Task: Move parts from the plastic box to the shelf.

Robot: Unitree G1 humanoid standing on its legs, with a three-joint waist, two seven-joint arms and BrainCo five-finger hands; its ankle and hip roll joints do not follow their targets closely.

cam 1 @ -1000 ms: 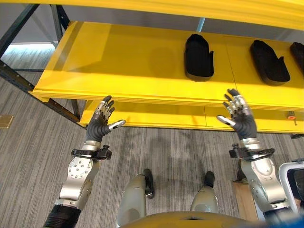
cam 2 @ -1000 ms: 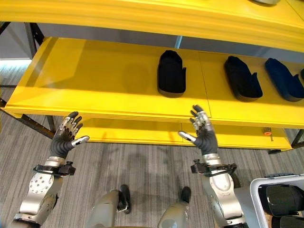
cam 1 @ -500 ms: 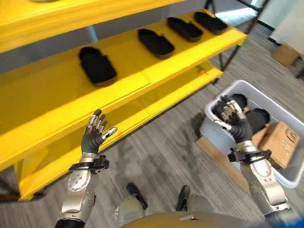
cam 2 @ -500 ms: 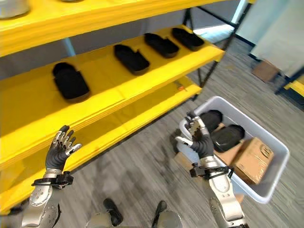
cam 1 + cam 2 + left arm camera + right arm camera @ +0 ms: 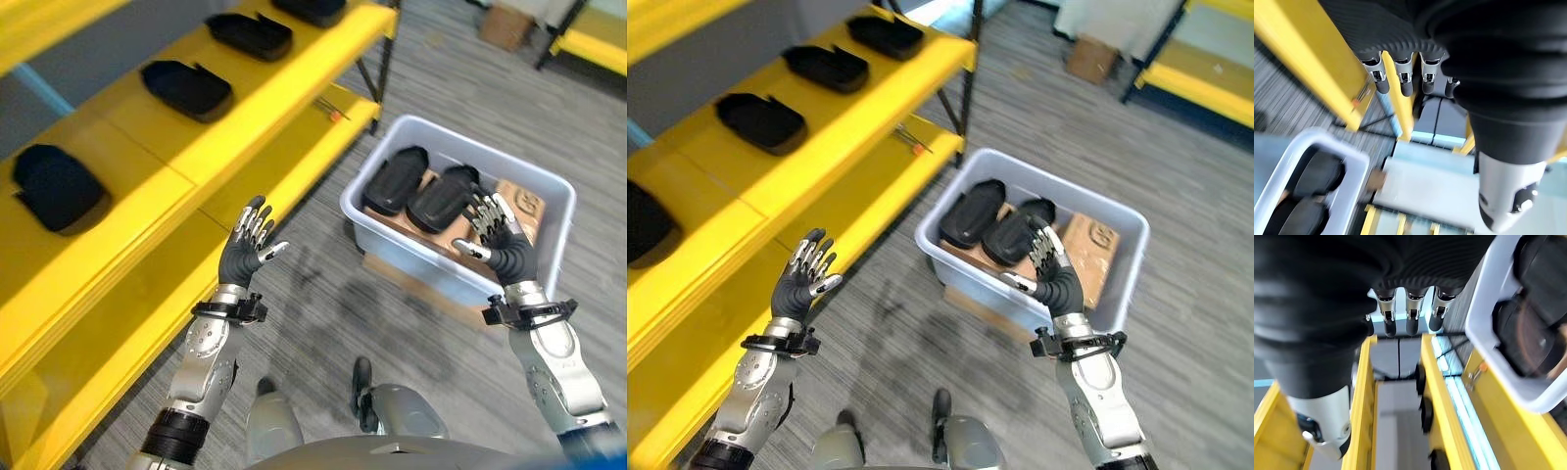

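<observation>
Below, both hands are raised with fingers spread, nothing held: the right hand (image 5: 505, 247) over the box (image 5: 549, 186) of black parts (image 5: 393, 180), the left hand (image 5: 247, 255) beside the shelf (image 5: 245, 127).

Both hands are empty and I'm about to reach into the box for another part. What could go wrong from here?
The two black parts lie pressed side by side in the plastic box, so the open right hand may snag both. A cardboard carton crowds them, leaving little finger room. The open left hand is near the shelf edge and could clip it.
</observation>
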